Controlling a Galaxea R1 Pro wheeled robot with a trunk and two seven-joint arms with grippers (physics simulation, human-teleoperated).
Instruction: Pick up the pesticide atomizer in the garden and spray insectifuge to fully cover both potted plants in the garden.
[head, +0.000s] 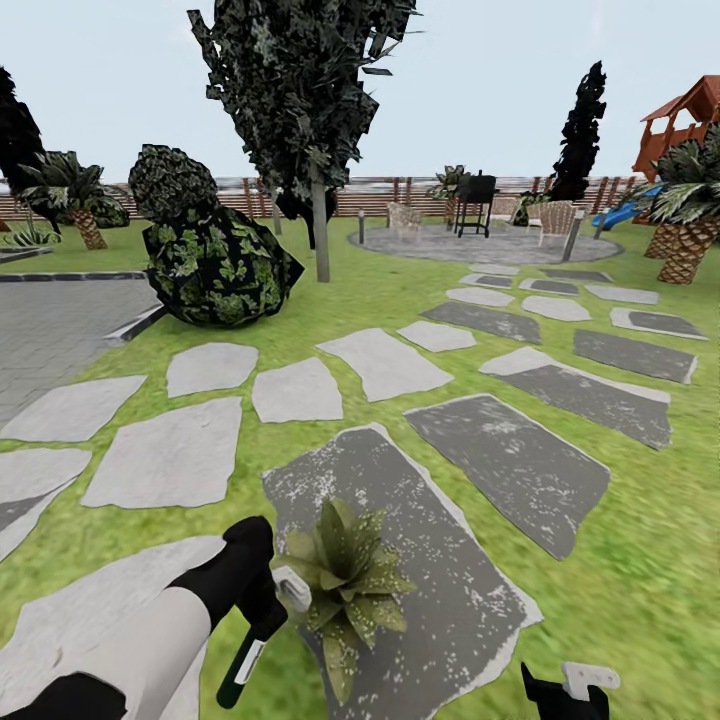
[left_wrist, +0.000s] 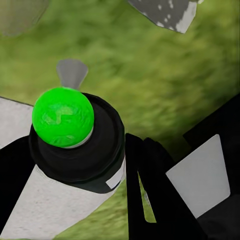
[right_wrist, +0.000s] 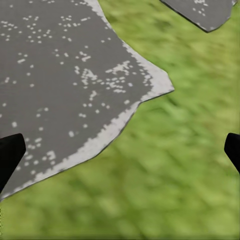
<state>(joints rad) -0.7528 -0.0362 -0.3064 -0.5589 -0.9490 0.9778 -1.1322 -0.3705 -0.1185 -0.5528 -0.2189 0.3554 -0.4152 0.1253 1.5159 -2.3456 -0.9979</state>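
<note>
The low olive-green speckled potted plant (head: 347, 582) is set on the large grey stone slab (head: 440, 590). Just left of the plant, the dark green-black spray bottle with black top is held over the grass (head: 640, 560). More paving slabs (head: 300, 390) lie behind the plant.

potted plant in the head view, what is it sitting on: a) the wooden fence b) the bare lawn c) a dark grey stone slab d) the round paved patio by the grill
c: the potted plant sits on a dark grey speckled stone slab, with the left gripper holding the pesticide atomizer right beside it; the patio and fence lie far behind.
</note>
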